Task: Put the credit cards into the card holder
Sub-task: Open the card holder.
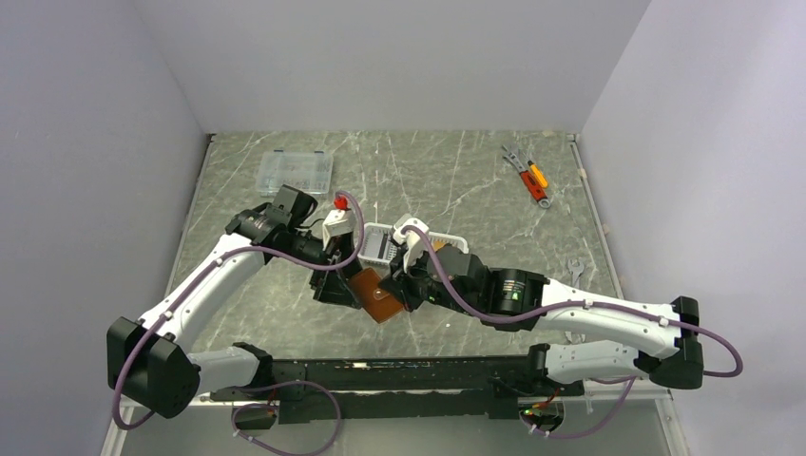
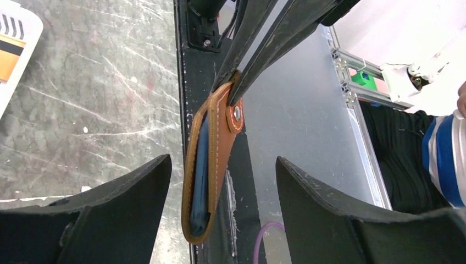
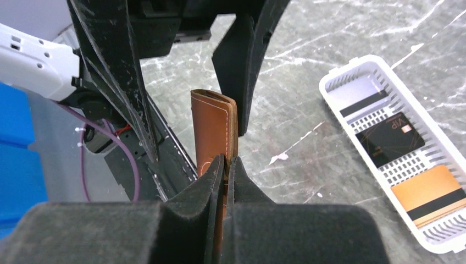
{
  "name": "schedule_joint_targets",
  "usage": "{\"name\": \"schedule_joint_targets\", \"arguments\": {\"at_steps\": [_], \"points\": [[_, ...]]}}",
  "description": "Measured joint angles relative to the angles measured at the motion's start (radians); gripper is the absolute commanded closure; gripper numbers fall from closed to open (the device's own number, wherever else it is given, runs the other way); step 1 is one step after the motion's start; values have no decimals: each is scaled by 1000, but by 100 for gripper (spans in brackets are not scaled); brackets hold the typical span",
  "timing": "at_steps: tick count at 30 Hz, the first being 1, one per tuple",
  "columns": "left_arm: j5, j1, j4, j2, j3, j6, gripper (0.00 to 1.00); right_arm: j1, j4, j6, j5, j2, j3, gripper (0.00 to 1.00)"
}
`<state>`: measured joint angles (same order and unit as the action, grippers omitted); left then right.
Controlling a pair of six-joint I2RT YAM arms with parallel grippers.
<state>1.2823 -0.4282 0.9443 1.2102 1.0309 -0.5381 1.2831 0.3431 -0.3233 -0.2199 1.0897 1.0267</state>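
Card holder (image 3: 211,126) in right end effector (image 3: 225,160)

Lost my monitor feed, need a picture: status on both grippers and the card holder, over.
Right gripper shut on card holder, lifted. Left gripper open, jaws either side of it, not touching. Credit cards in white basket.

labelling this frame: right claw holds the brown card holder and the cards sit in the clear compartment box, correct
No: the cards lie in the white basket, as the right wrist view shows. The right claw does hold the card holder.
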Motion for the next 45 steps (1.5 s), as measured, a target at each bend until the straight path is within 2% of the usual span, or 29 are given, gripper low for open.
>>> {"name": "schedule_joint_targets", "arguments": {"at_steps": [3, 6, 9, 10, 11, 12, 17, 18, 20, 23, 26, 33, 45], "points": [[16, 0, 6, 0, 0, 0, 20, 13, -9, 22, -28, 3, 24, 100], [29, 0, 7, 0, 0, 1, 30, 20, -24, 41, -46, 6, 37, 100], [40, 2, 2, -1, 0, 14, 56, 23, -39, 53, -63, 12, 41, 100], [44, 5, -1, -2, 0, 22, 70, 23, -39, 55, -67, 14, 41, 100], [48, 9, -4, -2, 0, 24, 94, 23, -40, 55, -68, 16, 41, 100], [50, 14, -4, -2, 0, 26, 100, 24, -46, 54, -67, 17, 40, 100], [65, 42, 7, -2, 14, 28, 100, 27, -84, 50, -85, 18, 38, 100], [65, 44, 10, -2, 17, 27, 100, 27, -89, 47, -89, 18, 37, 96], [62, 47, 25, -1, 27, 27, 100, 27, -95, 37, -98, 18, 36, 82], [47, 48, 61, 12, 64, 27, 100, 28, -105, 12, -136, 17, 36, 56], [13, 51, 67, 16, 103, 68, 100, 28, -92, -12, -195, 17, 37, 46], [-128, 61, -11, -35, 101, 251, 100, 31, -12, -69, -306, 44, 81, 39], [-212, 74, -121, -71, 55, 409, 100, 165, 80, -153, -549, 164, 174, 42]]}}
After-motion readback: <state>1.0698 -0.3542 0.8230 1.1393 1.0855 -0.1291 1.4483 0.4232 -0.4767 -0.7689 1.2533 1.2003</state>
